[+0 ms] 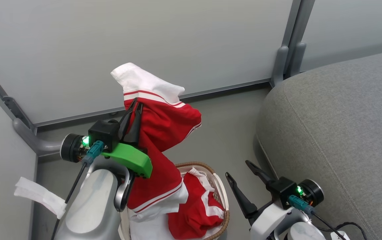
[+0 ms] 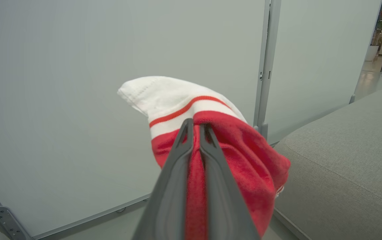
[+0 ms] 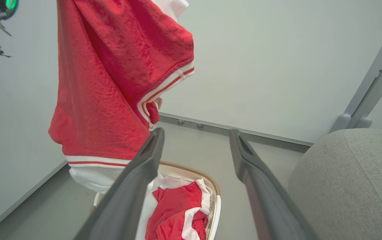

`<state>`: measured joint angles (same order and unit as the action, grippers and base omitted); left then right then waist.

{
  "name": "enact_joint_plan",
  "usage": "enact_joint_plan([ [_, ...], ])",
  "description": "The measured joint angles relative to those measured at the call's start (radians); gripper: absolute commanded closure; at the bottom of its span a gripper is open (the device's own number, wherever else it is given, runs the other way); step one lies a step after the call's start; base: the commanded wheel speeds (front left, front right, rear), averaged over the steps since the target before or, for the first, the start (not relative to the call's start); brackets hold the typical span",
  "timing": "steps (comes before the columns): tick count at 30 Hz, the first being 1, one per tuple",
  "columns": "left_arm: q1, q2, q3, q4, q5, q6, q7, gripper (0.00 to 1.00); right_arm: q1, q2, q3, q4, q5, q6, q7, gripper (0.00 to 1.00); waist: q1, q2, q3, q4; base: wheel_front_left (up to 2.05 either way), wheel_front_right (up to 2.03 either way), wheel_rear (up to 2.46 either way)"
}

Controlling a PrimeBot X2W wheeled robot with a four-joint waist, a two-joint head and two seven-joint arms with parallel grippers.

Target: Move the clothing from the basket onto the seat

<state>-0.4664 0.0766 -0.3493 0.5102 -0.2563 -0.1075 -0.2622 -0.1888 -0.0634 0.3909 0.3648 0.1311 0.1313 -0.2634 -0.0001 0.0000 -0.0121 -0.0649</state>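
Note:
My left gripper [image 1: 135, 106] is shut on a red garment with white trim [image 1: 162, 126], held high above the basket [image 1: 222, 195]; its fabric hangs down to the basket's rim. The left wrist view has the cloth [image 2: 244, 153] pinched between the closed fingers [image 2: 186, 133]. More red and white clothing [image 1: 194, 213] lies inside the basket. My right gripper [image 1: 239, 169] is open and empty, low between the basket and the grey sofa [image 1: 344, 133]. The right wrist view looks past the open fingers [image 3: 151, 150] at the hanging garment [image 3: 111, 83], the basket [image 3: 215, 206] and the sofa [image 3: 350, 180].
Grey partition walls [image 1: 144, 40] with a metal post [image 1: 292, 40] stand behind, meeting the grey floor [image 1: 227, 123]. A white cloth strip [image 1: 37, 195] hangs at my left forearm. A black cable [image 1: 347, 226] lies by the right wrist.

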Motion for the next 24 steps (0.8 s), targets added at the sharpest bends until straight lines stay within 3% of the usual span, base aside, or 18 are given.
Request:
enact_joint_plan([
  [13, -0.001, -0.018, -0.029, -0.019, 0.021, -0.015, 0.000, 1.00, -0.072, -0.016, 0.133, 0.007, 0.034, 0.000, 0.000, 0.00, 0.0000, 0.0000, -0.006, 0.033, 0.00, 0.00, 0.00],
  [24, -0.024, -0.025, -0.097, -0.016, 0.000, -0.017, 0.000, 1.00, -0.256, -0.001, 0.353, 0.102, 0.093, 0.000, 0.000, 0.00, 0.0000, 0.0000, 0.009, 0.085, 0.00, 0.00, 0.00],
])
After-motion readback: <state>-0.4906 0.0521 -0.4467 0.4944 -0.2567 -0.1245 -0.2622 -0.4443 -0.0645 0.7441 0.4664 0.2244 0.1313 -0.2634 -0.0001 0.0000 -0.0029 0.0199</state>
